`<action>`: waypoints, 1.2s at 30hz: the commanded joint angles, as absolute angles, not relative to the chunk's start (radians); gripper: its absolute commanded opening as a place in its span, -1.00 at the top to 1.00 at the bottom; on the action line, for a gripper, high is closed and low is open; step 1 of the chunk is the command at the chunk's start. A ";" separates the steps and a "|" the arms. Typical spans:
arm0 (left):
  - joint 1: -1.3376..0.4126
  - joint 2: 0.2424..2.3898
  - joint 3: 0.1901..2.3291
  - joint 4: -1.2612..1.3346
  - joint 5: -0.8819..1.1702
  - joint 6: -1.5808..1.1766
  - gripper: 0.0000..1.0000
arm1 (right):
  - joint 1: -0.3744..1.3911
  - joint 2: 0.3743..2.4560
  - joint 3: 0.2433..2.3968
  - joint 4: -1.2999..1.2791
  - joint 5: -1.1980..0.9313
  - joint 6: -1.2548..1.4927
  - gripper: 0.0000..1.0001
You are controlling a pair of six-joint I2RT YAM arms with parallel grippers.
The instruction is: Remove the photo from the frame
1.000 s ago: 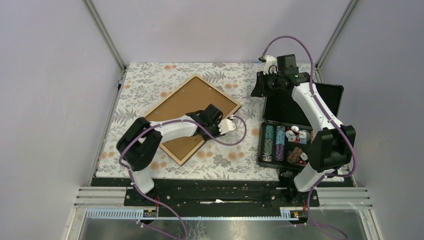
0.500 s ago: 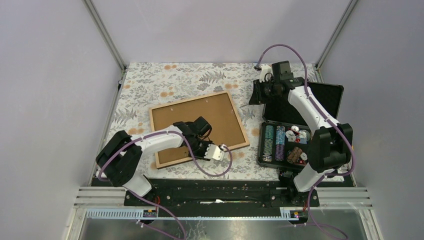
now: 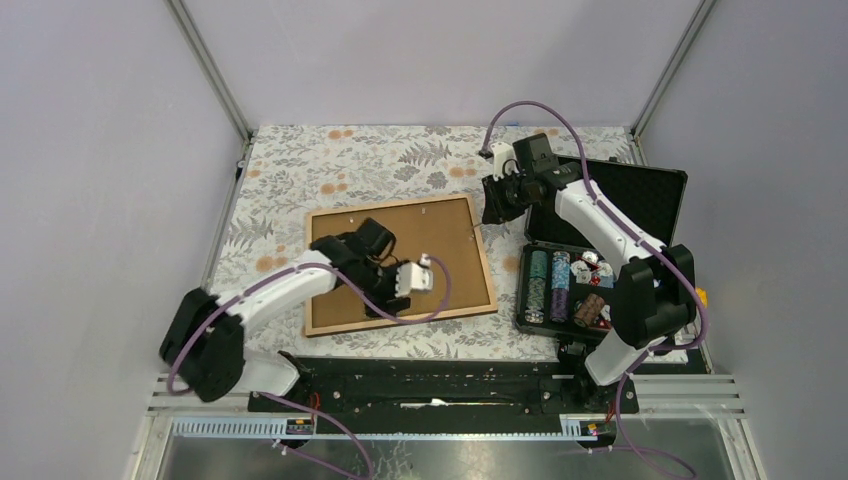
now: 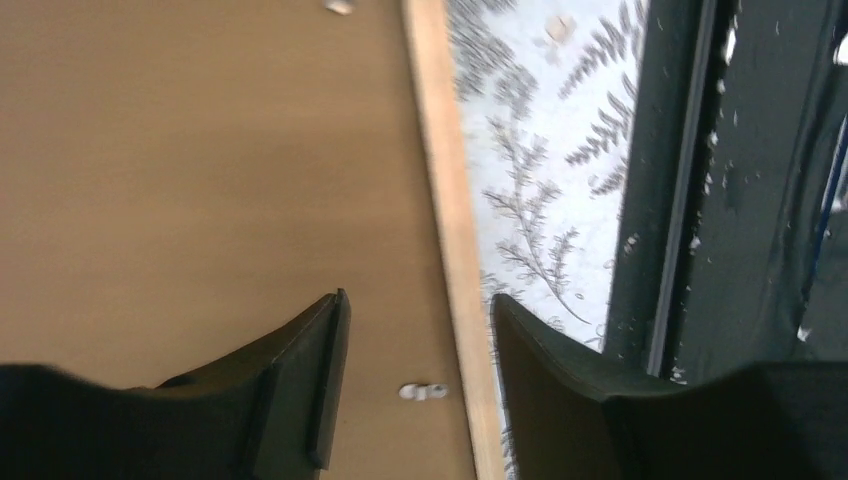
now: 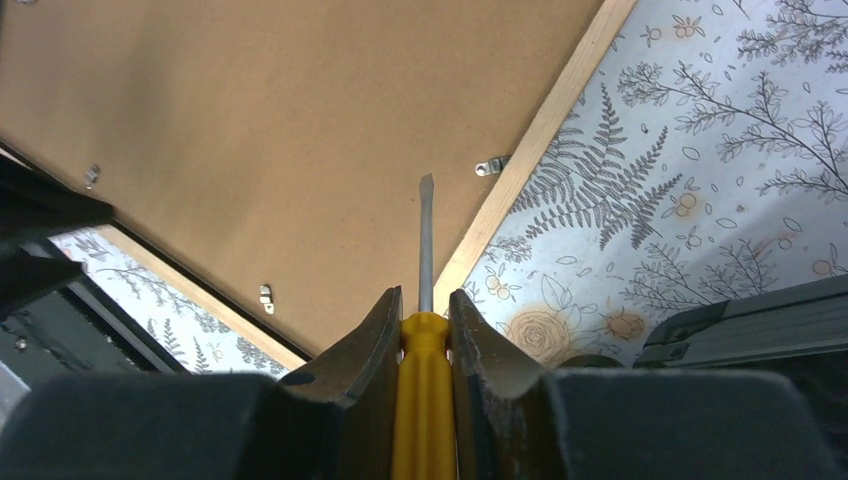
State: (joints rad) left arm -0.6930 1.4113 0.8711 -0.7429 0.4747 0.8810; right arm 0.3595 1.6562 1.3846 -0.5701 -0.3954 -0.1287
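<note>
Nearest, at the 6 o'clock edge of the frame (image 3: 425,225), the left hand (image 4: 415,310) hangs half open with nothing in it, one finger over the brown back board and the other over the patterned tabletop (image 3: 350,160), so that the pale wood rim runs between them. The frame lies face down in the middle of the tabletop, and the photo cannot be seen; it is presumably shut in under that board. Small metal tabs (image 4: 425,391) sit along the rim and seem to be what holds the board in, so the step in hand looks like turning them clear. Farther off, at about 1 o'clock from the frame, the right hand (image 5: 425,300) is clamped on the yellow handle of a flat screwdriver (image 5: 422,380), its blade aimed over the corner of the board just beside another tab (image 5: 490,165). Whether the tip touches the board cannot be told. To do this well, the blade should come in low and flat, catch the tab's free end and swing it out toward the rim, not dig into the soft board or bear down on the glass below. The left hand would do best pressing lightly on the rim so the frame does not skate. The open chip case (image 3: 640,190) at 3 o'clock lies close to the right arm's sweep.
</note>
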 commanded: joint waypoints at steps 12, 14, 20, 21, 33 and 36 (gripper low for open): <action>-0.627 1.295 0.933 -0.687 0.596 0.455 -0.98 | 0.364 1.622 1.360 -0.549 -0.349 -0.170 1.00; -0.665 1.241 0.859 -0.603 0.561 0.456 -0.98 | 0.369 1.620 1.350 -0.549 -0.349 -0.173 1.00; -0.809 1.194 0.756 -0.489 0.359 0.520 -0.97 | 0.392 1.639 1.320 -0.535 -0.334 -0.175 1.00; -0.816 1.212 0.755 -0.484 0.347 0.528 -0.95 | 0.399 1.643 1.312 -0.526 -0.330 -0.175 1.00; -0.862 1.332 0.725 -0.374 0.290 0.601 -0.33 | 0.483 1.689 1.292 -0.492 -0.155 -0.222 1.00; -0.866 1.352 0.717 -0.354 0.282 0.606 -0.33 | 0.490 1.697 1.283 -0.480 -0.118 -0.227 1.00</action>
State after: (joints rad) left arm -0.8577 1.3285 0.7261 -0.4267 0.3038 0.5793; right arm 0.4721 1.6829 1.2930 -0.5186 -0.2054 -0.1989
